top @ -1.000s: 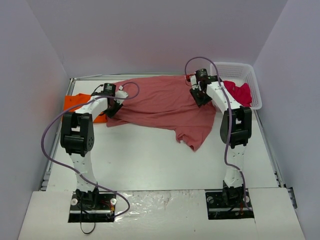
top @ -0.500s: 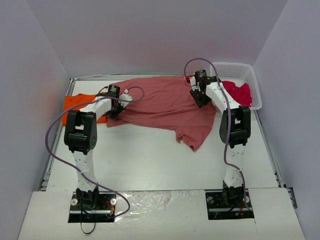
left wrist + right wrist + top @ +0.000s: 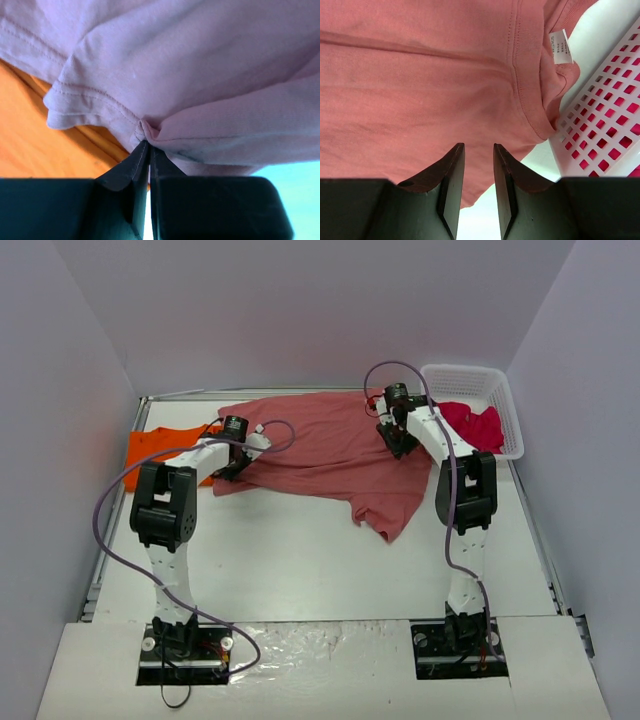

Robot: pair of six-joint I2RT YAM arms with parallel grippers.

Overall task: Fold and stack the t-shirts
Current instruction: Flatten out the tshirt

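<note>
Up top, the fixed camera sits high behind the arm bases, looking down and forward over the whole white table (image 3: pixel 300 550). Left wrist camera: jammed right against a pinched fold of the large muted brick-red cloth t-shirt (image 3: pixel 200 75) (washed pale at this range), with the bright orange cloth t-shirt (image 3: pixel 30 145) beside it. Right wrist camera: close, looking down on the same red shirt's collar and the white plastic lattice basket (image 3: pixel 605 130). All three show overhead too.

Tag (image 3: pixel 562 47) on the red t-shirt (image 3: pixel 420 75) (tiny print) is unreadable.
</note>
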